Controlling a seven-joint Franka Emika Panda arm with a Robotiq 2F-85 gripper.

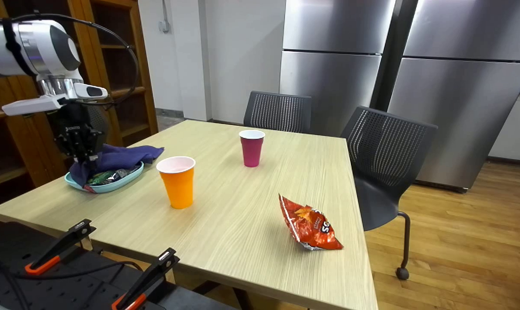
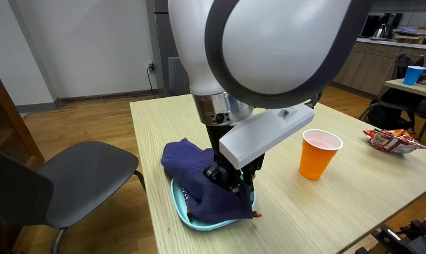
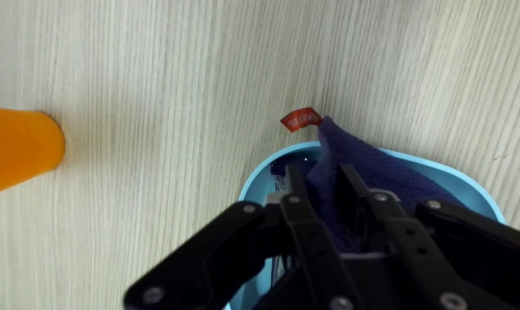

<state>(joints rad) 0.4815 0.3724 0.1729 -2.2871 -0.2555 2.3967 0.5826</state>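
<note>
1. As I judge it, the black two-fingered gripper (image 3: 321, 172) is down among the folds of a dark purple knitted cloth (image 2: 200, 187), so short, straight moves should serve best; a sideways pull could drag the cloth or shift the light-blue rounded tray (image 1: 117, 184) beneath it.
2. To leave the cloth in place, the fingers should part evenly until neither snags the knit, then rise straight; to carry it, they need a fuller fold, without catching the shiny dark and green packets (image 1: 118, 174) showing at its edge.
3. The jaws stand slightly apart with a fold of cloth in the gap; no firm pinch shows.
4. In the wrist view, the cloth runs between the fingers and spreads right; its corner, with a small red fabric tag (image 3: 302, 118), reaches beyond the fingertips and past the tray's rim.
5. In an exterior view, the orange plastic cup (image 1: 180, 185) stands right of the tray, apart from the jaws.
</note>
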